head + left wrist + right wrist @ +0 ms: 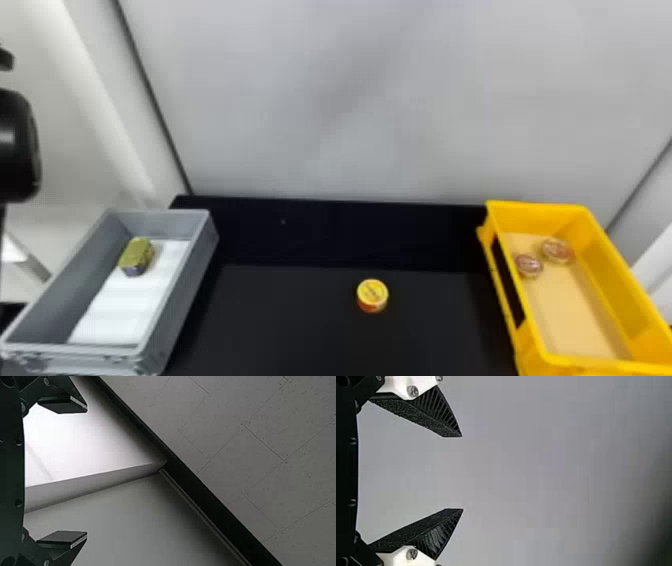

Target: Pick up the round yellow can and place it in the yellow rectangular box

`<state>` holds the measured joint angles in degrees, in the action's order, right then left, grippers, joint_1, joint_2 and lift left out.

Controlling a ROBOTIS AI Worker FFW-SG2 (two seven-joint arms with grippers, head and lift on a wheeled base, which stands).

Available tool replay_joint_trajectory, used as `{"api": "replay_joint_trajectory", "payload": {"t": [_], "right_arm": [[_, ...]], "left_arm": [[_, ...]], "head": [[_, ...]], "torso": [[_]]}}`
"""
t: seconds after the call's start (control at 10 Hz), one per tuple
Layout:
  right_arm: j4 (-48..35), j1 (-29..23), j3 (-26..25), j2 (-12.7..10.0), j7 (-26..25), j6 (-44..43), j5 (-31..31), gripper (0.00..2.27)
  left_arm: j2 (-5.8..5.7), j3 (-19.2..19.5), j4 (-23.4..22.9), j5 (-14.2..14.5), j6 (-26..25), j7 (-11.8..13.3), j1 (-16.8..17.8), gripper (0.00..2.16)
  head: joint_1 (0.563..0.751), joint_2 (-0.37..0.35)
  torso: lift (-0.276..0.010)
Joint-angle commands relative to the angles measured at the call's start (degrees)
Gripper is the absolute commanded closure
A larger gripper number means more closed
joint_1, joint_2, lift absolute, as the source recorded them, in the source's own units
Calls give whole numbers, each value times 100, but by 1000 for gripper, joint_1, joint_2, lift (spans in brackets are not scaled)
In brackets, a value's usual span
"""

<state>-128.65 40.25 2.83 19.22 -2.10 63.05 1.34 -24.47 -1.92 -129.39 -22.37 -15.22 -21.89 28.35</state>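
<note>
The can (372, 296) looks stiff and fairly light, best pinched across its short sides; the left gripper (87, 471) and right gripper (462, 473) have fingers apart.

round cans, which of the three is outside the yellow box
The round yellow can, on the black table between the gray box and the yellow box. The other two cans, reddish on top, are inside the yellow box.

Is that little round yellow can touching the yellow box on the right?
Apart. The head view shows it: the round yellow can sits on the black table, with bare black surface between it and the yellow box.
</note>
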Motion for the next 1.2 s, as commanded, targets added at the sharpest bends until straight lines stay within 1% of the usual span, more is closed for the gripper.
{"api": "replay_joint_trajectory", "payload": {"t": [0.0,0.1,0.2,0.4,0.5,0.7,0.8,0.9,1.0,1.1], "right_arm": [[595,194,-72,-173,1072,1231,-73,127],[850,176,-63,-164,1529,1433,-178,128],[1123,53,-55,-155,1854,1574,-293,125],[1711,-290,60,-182,2083,1565,-556,125],[1984,-483,86,-199,2189,1521,-662,127],[2485,-800,148,-234,2417,1372,-679,130],[2713,-914,218,-217,2663,1354,-565,127],[3012,-1011,367,-217,3358,1275,15,125],[3364,-1081,535,-270,4150,1020,736,125],[3724,-1151,587,-419,4844,677,1475,125]], "left_arm": [[3,-28,-78,13,-122,52,65,154],[3,-37,-130,13,-158,70,65,154],[38,-37,-130,13,-158,70,74,154],[73,-37,-122,13,-201,78,83,154],[126,-37,-104,13,-201,87,83,154],[144,-46,-95,13,-201,105,83,153],[179,-63,-69,13,-201,105,100,154],[205,-90,-42,13,-245,131,136,154],[223,-107,-16,13,-184,131,144,153],[267,-107,2,5,-158,131,144,153]], "head": [[663,54],[663,54],[663,54],[663,54],[663,54],[663,54],[663,54],[663,54],[663,54],[663,54]], "torso": [[-10],[-10],[-10],[-10],[-10],[-10],[-10],[-10],[-10],[-10]]}}
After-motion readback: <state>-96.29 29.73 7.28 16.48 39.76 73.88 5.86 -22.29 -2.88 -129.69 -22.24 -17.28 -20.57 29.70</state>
